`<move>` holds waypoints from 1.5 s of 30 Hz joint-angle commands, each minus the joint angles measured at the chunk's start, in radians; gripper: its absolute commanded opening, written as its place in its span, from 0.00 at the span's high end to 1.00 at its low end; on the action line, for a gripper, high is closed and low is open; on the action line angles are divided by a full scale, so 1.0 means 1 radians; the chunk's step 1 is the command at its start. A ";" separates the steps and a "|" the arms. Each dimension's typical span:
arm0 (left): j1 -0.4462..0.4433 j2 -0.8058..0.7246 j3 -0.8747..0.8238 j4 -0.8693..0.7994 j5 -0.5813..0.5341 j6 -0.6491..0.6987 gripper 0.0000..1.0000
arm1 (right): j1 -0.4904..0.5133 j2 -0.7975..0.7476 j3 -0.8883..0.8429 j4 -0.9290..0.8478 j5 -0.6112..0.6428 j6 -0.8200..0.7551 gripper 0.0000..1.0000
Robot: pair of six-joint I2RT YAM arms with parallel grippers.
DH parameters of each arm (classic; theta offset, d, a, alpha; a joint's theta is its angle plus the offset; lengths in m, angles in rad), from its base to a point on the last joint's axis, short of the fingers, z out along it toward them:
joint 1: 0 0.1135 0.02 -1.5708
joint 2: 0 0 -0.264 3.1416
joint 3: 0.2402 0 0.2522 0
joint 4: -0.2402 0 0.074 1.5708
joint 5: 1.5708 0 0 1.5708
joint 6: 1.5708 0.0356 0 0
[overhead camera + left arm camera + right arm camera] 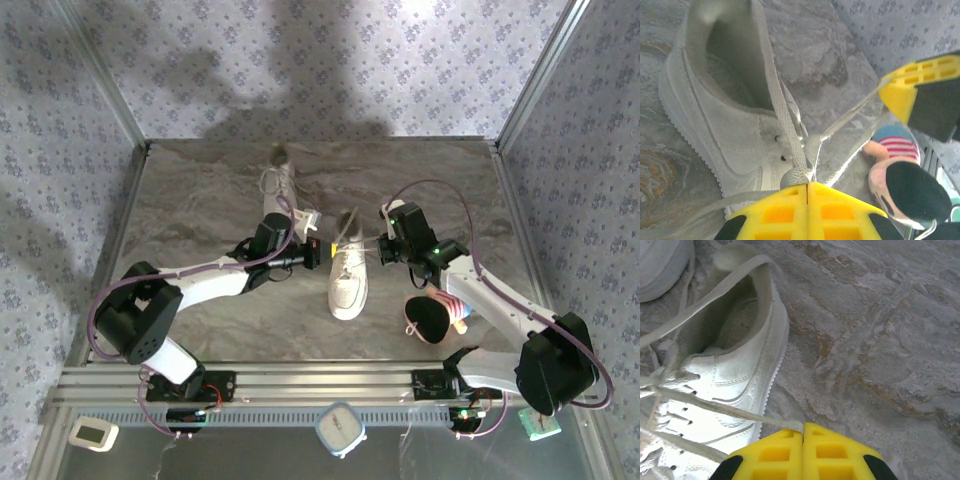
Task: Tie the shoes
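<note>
White low-top lace-up sneakers are lying on the grey marbled tabletop (200, 200); the near sneaker (349, 285) is sitting at the centre with its toe pointing to six o'clock, and the far sneaker (279, 185) is lying at eleven o'clock of it, partly under the left arm. The left gripper (806, 187), at ten o'clock of the near sneaker, is clenching one flat white lace end (786, 117); the right gripper (803, 432), at two o'clock, is clenching a loop of lace; both strands are stretching outward from the eyelets. A black-and-pink plush toy (432, 317) is resting at four o'clock, beside the right arm.
</note>
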 commanded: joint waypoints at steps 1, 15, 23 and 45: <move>0.007 -0.014 -0.002 -0.056 0.052 0.100 1.00 | -0.018 -0.004 0.024 -0.034 0.048 0.033 1.00; 0.042 -0.011 0.015 -0.150 0.038 0.112 1.00 | -0.014 -0.020 0.010 -0.012 0.011 0.018 1.00; 0.043 -0.020 0.036 -0.264 0.015 0.194 1.00 | -0.022 -0.019 0.043 -0.043 0.112 0.029 1.00; 0.007 -0.004 0.242 -0.693 -0.304 0.487 1.00 | -0.002 0.151 0.159 -0.153 0.262 -0.065 1.00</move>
